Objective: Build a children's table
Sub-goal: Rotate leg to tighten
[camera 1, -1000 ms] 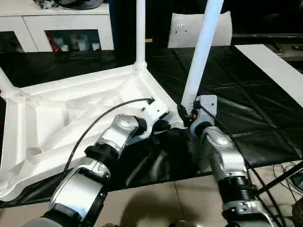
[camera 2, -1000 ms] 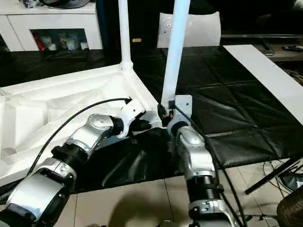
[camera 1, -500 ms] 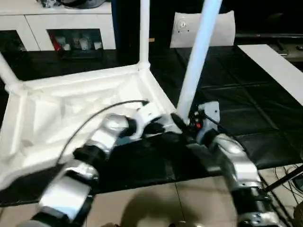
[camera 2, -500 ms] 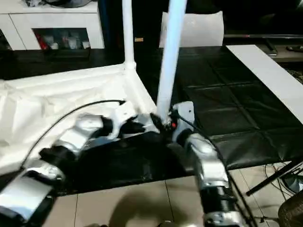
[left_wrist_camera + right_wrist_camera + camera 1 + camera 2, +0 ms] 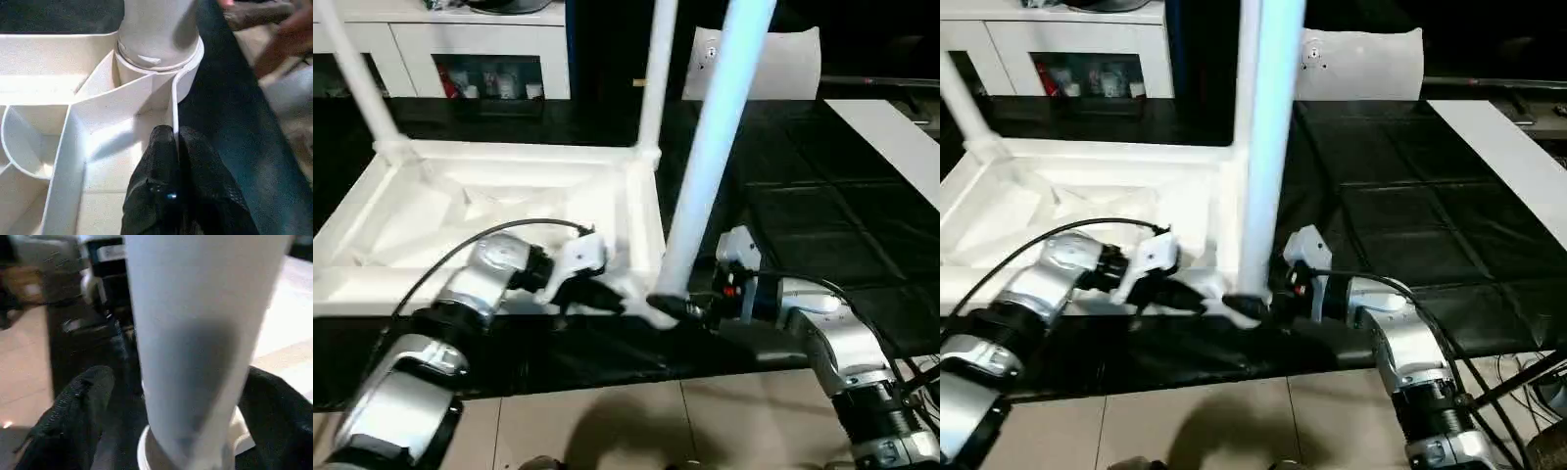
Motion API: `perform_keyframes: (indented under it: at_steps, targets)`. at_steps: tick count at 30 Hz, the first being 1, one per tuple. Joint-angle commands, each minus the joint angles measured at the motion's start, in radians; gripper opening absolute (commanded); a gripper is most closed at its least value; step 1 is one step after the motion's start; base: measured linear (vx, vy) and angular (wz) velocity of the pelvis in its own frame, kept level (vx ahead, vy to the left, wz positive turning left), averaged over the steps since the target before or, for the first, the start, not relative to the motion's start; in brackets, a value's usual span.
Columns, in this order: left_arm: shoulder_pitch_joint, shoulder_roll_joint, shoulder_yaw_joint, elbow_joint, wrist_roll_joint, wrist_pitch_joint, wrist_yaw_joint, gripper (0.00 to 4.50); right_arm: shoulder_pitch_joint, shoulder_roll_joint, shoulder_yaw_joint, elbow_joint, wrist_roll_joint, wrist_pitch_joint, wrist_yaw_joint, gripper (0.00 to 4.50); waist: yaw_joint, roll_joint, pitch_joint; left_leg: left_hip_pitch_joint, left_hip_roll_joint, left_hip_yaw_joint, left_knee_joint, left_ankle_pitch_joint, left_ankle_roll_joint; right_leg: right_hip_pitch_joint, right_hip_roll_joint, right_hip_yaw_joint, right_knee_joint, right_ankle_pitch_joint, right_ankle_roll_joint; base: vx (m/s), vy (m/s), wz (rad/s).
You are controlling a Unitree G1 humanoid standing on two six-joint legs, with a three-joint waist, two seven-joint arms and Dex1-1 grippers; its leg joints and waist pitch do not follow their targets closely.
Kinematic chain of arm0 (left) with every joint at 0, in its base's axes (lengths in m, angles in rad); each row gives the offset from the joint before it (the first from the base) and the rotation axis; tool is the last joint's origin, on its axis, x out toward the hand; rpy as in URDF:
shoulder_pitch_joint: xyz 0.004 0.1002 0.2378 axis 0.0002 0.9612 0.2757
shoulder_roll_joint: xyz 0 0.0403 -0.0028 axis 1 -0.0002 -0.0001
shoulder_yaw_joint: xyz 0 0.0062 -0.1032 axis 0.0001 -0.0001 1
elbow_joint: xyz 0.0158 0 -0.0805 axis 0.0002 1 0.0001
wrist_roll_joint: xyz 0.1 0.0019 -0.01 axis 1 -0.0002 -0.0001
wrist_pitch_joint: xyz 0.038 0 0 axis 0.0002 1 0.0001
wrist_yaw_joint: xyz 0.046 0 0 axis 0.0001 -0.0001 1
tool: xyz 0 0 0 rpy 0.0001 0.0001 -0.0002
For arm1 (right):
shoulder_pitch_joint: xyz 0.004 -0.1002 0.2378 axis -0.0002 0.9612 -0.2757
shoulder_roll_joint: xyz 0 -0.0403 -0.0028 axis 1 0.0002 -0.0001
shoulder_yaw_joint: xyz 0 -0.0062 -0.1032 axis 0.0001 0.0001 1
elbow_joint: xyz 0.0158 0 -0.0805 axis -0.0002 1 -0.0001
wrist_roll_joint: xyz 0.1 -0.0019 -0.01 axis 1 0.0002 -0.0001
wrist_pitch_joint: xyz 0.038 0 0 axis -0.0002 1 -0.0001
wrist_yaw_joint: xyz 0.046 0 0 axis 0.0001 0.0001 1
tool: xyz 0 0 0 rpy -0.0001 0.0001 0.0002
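Note:
The children's table lies upside down on the black mat, its ribbed white top (image 5: 509, 152) facing up. Three legs stand in its corner sockets; the nearest leg (image 5: 710, 166) rises in front of me from its round socket (image 5: 156, 58). My left gripper (image 5: 602, 294) is shut on the thin rim wall of the top (image 5: 173, 134), just beside that socket. My right gripper (image 5: 680, 308) is open at the foot of the nearest leg. Its fingers (image 5: 83, 401) stand apart on either side of the tube without pressing on it.
A white cabinet (image 5: 480, 39) stands at the back left, and a flat whitish bag (image 5: 773, 64) leans behind the table. A white board (image 5: 891, 137) lies at the right on the black mat (image 5: 822, 225). Tiled floor (image 5: 656, 421) runs along the near edge.
My right gripper has opened off the foot of the nearest leg. The left gripper stays pinched on the rim. The table has turned on the mat.

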Motion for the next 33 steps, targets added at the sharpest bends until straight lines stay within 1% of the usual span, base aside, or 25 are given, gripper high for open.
perform_keyframes:
  at_steps: [1,4,5,6,7,8,9,12,14,16,19,20,21,24,25,26,27,28,29,30,31,32,33]
  targets:
    - [0.012,0.018,-0.048,-0.011,0.028,-0.015,-0.061,0.00,-0.022,-0.018,0.010,0.007,0.022,0.014,0.047,3.77,0.003,-0.001,-0.058,0.029,0.056,-0.017,-0.071,-0.274,0.030,0.034,-0.043,0.022,-0.062,-0.206,-0.252,0.000,0.000,0.00]
    - [0.015,0.043,-0.061,-0.020,0.026,-0.015,-0.117,0.00,-0.034,-0.036,0.035,0.016,0.033,0.032,0.112,3.59,0.004,-0.002,-0.057,0.027,0.056,-0.016,-0.071,-0.273,0.027,0.035,-0.043,0.022,-0.060,-0.202,-0.255,0.000,0.000,0.00]
    - [0.018,0.052,-0.066,-0.028,0.025,-0.015,-0.143,0.00,-0.038,-0.048,0.052,0.014,0.037,0.051,0.141,3.41,0.007,-0.006,-0.057,0.028,0.057,-0.015,-0.070,-0.261,0.031,0.035,-0.044,0.021,-0.058,-0.202,-0.256,0.000,0.000,0.00]
    - [0.018,0.052,-0.066,-0.028,0.025,-0.016,-0.144,0.00,-0.038,-0.048,0.053,0.014,0.037,0.051,0.143,3.41,0.007,-0.005,-0.057,0.026,0.056,-0.015,-0.070,-0.255,0.032,0.035,-0.043,0.021,-0.057,-0.196,-0.257,0.000,0.000,0.00]
    - [0.018,0.055,-0.069,-0.028,0.026,-0.020,-0.152,0.00,-0.039,-0.051,0.058,0.016,0.037,0.057,0.153,3.41,0.008,-0.005,-0.058,0.028,0.057,-0.014,-0.069,-0.250,0.031,0.034,-0.044,0.022,-0.056,-0.187,-0.260,0.000,0.000,0.00]
    - [0.017,0.058,-0.072,-0.027,0.029,-0.025,-0.158,0.00,-0.041,-0.054,0.062,0.019,0.035,0.061,0.164,3.26,0.008,-0.005,-0.057,0.027,0.057,-0.014,-0.069,-0.247,0.031,0.034,-0.044,0.022,-0.056,-0.184,-0.261,0.000,0.000,0.00]
    - [0.015,0.060,-0.075,-0.025,0.030,-0.029,-0.164,0.00,-0.044,-0.056,0.066,0.024,0.032,0.060,0.176,3.26,0.011,-0.005,-0.057,0.028,0.057,-0.013,-0.068,-0.247,0.031,0.033,-0.045,0.022,-0.057,-0.188,-0.261,0.000,0.000,0.00]
    - [0.012,0.064,-0.083,-0.024,0.029,-0.036,-0.169,0.00,-0.050,-0.057,0.074,0.031,0.031,0.057,0.189,2.95,0.013,-0.006,-0.057,0.028,0.056,-0.013,-0.069,-0.252,0.024,0.033,-0.045,0.022,-0.057,-0.197,-0.260,0.000,0.000,0.00]
    - [0.009,0.065,-0.091,-0.025,0.024,-0.039,-0.169,0.00,-0.058,-0.056,0.078,0.038,0.032,0.057,0.195,2.88,0.016,-0.006,-0.056,0.029,0.056,-0.014,-0.069,-0.254,0.020,0.032,-0.045,0.023,-0.057,-0.202,-0.256,0.000,0.000,0.00]
    - [0.008,0.066,-0.094,-0.025,0.023,-0.039,-0.169,0.00,-0.061,-0.055,0.079,0.040,0.032,0.058,0.197,2.57,0.016,-0.007,-0.056,0.030,0.056,-0.013,-0.069,-0.258,0.018,0.032,-0.045,0.023,-0.058,-0.208,-0.255,0.000,0.000,0.00]
    - [0.006,0.068,-0.101,-0.027,0.020,-0.040,-0.169,0.00,-0.068,-0.055,0.083,0.043,0.033,0.063,0.205,2.44,0.019,-0.007,-0.056,0.030,0.056,-0.014,-0.069,-0.255,0.016,0.032,-0.045,0.023,-0.058,-0.213,-0.251,0.000,0.000,0.00]
    - [0.006,0.068,-0.103,-0.026,0.020,-0.041,-0.169,0.00,-0.067,-0.054,0.083,0.041,0.034,0.068,0.209,2.22,0.019,-0.006,-0.056,0.030,0.056,-0.013,-0.069,-0.253,0.016,0.032,-0.045,0.023,-0.058,-0.209,-0.251,0.000,0.000,0.00]
    - [0.005,0.067,-0.103,-0.025,0.020,-0.042,-0.169,0.00,-0.065,-0.053,0.084,0.036,0.035,0.072,0.212,2.14,0.020,-0.007,-0.056,0.030,0.056,-0.013,-0.068,-0.252,0.017,0.032,-0.044,0.023,-0.057,-0.204,-0.252,0.000,0.000,0.00]
    - [0.007,0.063,-0.095,-0.023,0.021,-0.036,-0.169,0.00,-0.055,-0.053,0.086,0.023,0.038,0.080,0.213,2.04,0.021,-0.007,-0.056,0.029,0.055,-0.013,-0.068,-0.244,0.020,0.033,-0.044,0.022,-0.056,-0.192,-0.253,0.000,0.000,0.00]
    - [0.012,0.049,-0.076,-0.027,0.015,-0.015,-0.165,0.00,-0.040,-0.054,0.089,0.006,0.044,0.090,0.208,2.04,0.022,-0.005,-0.056,0.030,0.056,-0.013,-0.069,-0.243,0.019,0.033,-0.044,0.022,-0.056,-0.191,-0.255,0.000,0.000,0.00]
    - [0.012,0.048,-0.074,-0.028,0.014,-0.013,-0.163,0.00,-0.039,-0.054,0.088,0.005,0.044,0.090,0.206,2.00,0.023,-0.006,-0.057,0.030,0.056,-0.013,-0.068,-0.241,0.020,0.034,-0.044,0.022,-0.056,-0.186,-0.255,0.000,0.000,0.00]
    - [0.017,0.025,-0.053,-0.041,-0.006,0.025,-0.135,0.00,-0.020,-0.044,0.080,-0.012,0.052,0.104,0.178,1.97,0.023,-0.004,-0.056,0.030,0.056,-0.012,-0.069,-0.240,0.018,0.034,-0.043,0.023,-0.055,-0.183,-0.256,0.000,0.000,0.00]
    - [0.017,0.025,-0.053,-0.041,-0.006,0.025,-0.135,0.00,-0.020,-0.044,0.080,-0.012,0.052,0.104,0.178,1.96,0.024,-0.005,-0.056,0.031,0.056,-0.011,-0.068,-0.240,0.018,0.033,-0.044,0.023,-0.056,-0.180,-0.258,0.000,0.000,0.00]
    - [0.019,0.006,-0.040,-0.051,-0.017,0.048,-0.099,0.00,-0.006,-0.028,0.069,-0.026,0.056,0.123,0.133,1.94,0.026,-0.005,-0.055,0.031,0.056,-0.012,-0.070,-0.248,0.015,0.033,-0.044,0.023,-0.058,-0.197,-0.255,0.000,0.000,0.00]
    - [0.020,-0.011,-0.032,-0.056,-0.021,0.072,-0.065,0.00,0.002,-0.008,0.060,-0.028,0.039,0.119,0.073,1.94,0.026,-0.003,-0.054,0.032,0.057,-0.012,-0.071,-0.254,0.013,0.029,-0.044,0.024,-0.059,-0.203,-0.254,0.000,0.000,0.00]
    - [0.020,-0.023,-0.027,-0.060,-0.024,0.088,-0.043,0.00,0.007,0.006,0.055,-0.029,0.025,0.115,0.032,1.93,0.023,-0.005,-0.052,0.032,0.055,-0.014,-0.073,-0.281,0.003,0.028,-0.045,0.024,-0.062,-0.239,-0.246,0.000,0.000,0.00]
    - [0.020,-0.062,-0.010,-0.068,-0.039,0.125,0.014,0.00,0.015,0.055,0.036,-0.024,-0.013,0.118,-0.101,1.93,0.021,-0.006,-0.052,0.032,0.054,-0.016,-0.074,-0.298,-0.003,0.028,-0.047,0.024,-0.066,-0.269,-0.239,0.000,0.000,0.00]
    - [0.022,-0.084,-0.003,-0.075,-0.048,0.147,0.040,0.00,0.018,0.080,0.026,-0.021,-0.029,0.127,-0.167,1.93,0.013,-0.007,-0.047,0.031,0.052,-0.020,-0.077,-0.339,-0.024,0.023,-0.049,0.025,-0.073,-0.348,-0.216,0.000,0.000,0.00]
